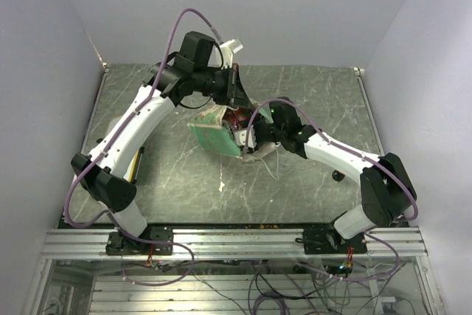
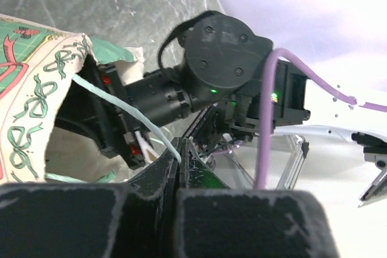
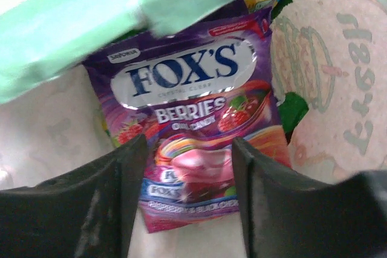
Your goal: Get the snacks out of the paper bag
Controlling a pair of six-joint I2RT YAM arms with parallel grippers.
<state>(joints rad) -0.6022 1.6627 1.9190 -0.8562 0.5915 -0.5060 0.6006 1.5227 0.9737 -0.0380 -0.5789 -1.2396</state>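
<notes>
Purple packet (image 3: 193, 83) inside paper bag (image 3: 60, 34), right pincer (image 3: 188, 146) apart over it, left pincer (image 2: 180, 155) clamped on string (image 2: 121, 106)

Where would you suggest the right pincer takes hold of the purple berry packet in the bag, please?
I would grip the packet by its bottom seam, nearest the open right pincer. Come straight in through the mouth of the paper bag: the packet lies flat, label up, its lower part between the fingers.

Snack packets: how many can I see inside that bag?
1 for certain: a purple Fox's Berries packet lying inside the paper bag, between the right claw's open fingers. Green and yellow edges peeking out behind it suggest more packets, mostly hidden.
</notes>
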